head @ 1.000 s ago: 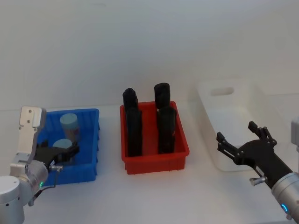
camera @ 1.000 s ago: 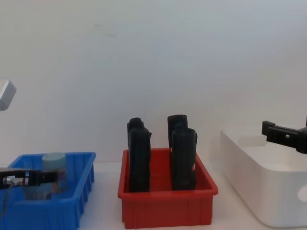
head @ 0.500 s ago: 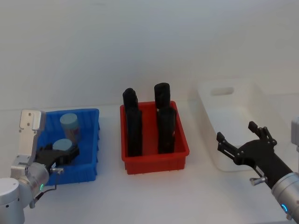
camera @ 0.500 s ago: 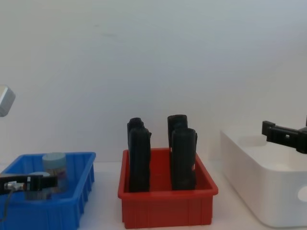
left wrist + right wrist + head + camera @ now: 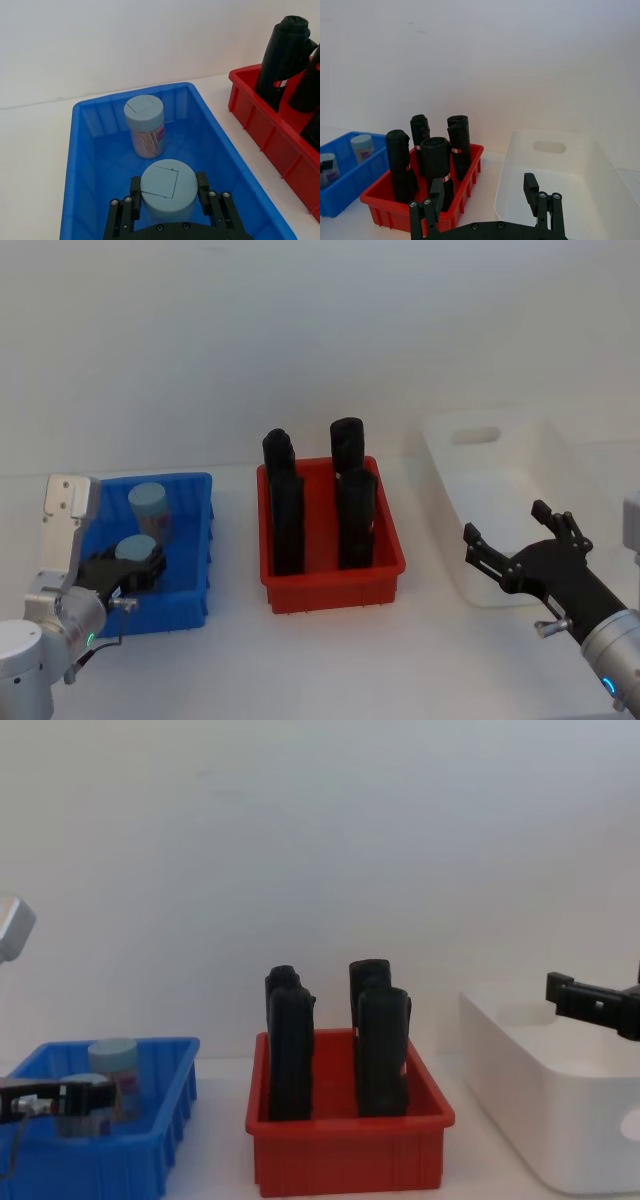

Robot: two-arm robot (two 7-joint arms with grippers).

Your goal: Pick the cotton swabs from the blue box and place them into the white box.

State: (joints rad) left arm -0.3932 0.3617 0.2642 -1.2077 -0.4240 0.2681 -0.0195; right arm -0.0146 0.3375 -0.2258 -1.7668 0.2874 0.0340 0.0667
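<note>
The blue box (image 5: 203,540) stands at the left with two cotton swab jars upright in it. My left gripper (image 5: 135,565) reaches into the blue box (image 5: 82,165), and its fingers (image 5: 135,189) press both sides of the nearer jar (image 5: 168,196) just under its grey-blue lid. The farther jar (image 5: 145,125) stands free behind it, tan sticks showing through its wall. From the chest view the left gripper (image 5: 70,1098) sits low inside the blue box (image 5: 150,1150). My right gripper (image 5: 505,522) hangs open over the near edge of the white box (image 5: 500,470), holding nothing.
A red bin (image 5: 330,585) with several tall black upright objects (image 5: 288,510) stands between the blue box and the white box (image 5: 600,165). Bare white table lies in front of all three. A plain white wall rises behind.
My left gripper has sunk lower into the blue box and its fingers have drawn in around the nearer jar. The right arm has not moved.
</note>
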